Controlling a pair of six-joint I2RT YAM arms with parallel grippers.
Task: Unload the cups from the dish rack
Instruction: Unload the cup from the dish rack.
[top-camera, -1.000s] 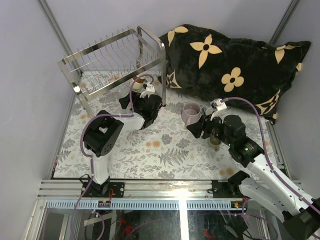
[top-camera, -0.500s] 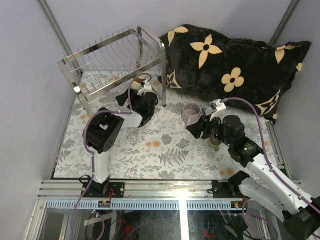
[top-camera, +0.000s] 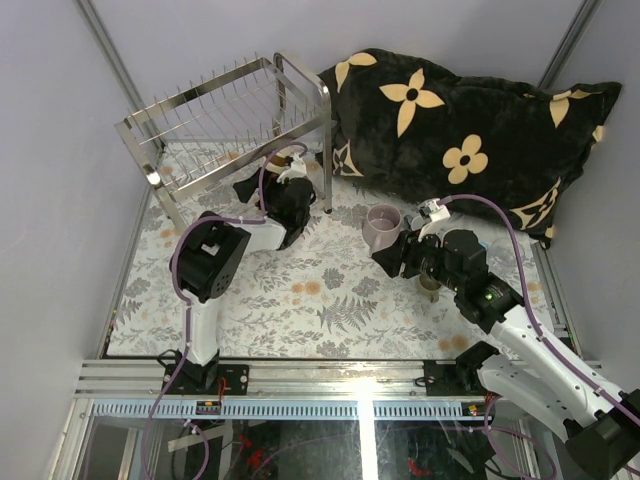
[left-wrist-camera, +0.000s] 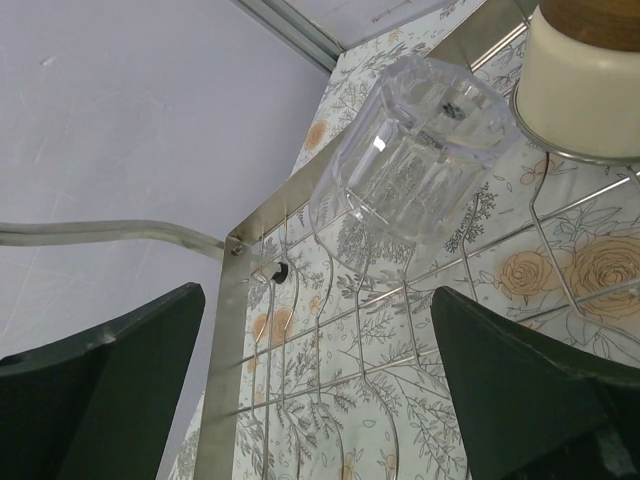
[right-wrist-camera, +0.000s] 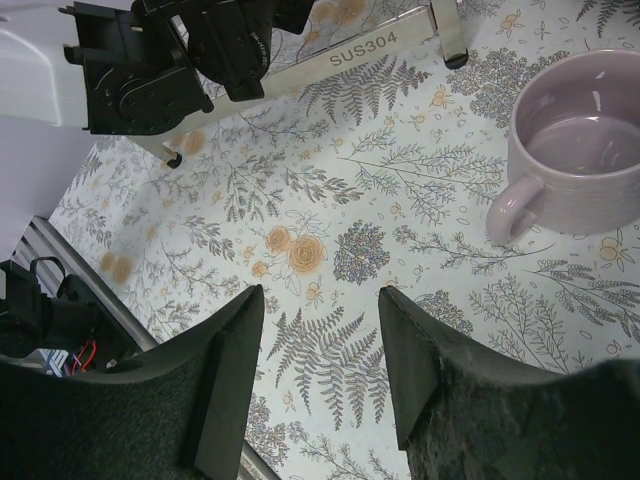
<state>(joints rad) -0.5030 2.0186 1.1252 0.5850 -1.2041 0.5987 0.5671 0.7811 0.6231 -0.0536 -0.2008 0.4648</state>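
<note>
Here the clear glass (left-wrist-camera: 410, 170) sits inverted just ahead of the left tool (left-wrist-camera: 315, 300), spread and empty.

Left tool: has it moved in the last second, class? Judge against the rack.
Yes. In the top view the left tool has moved slightly up, closer in under the rack, which has stayed put.

Cream-and-brown cup (left-wrist-camera: 585, 70): we find it cropped by the top edge. Lilac mug (right-wrist-camera: 590, 160): right side cut off likewise.
</note>
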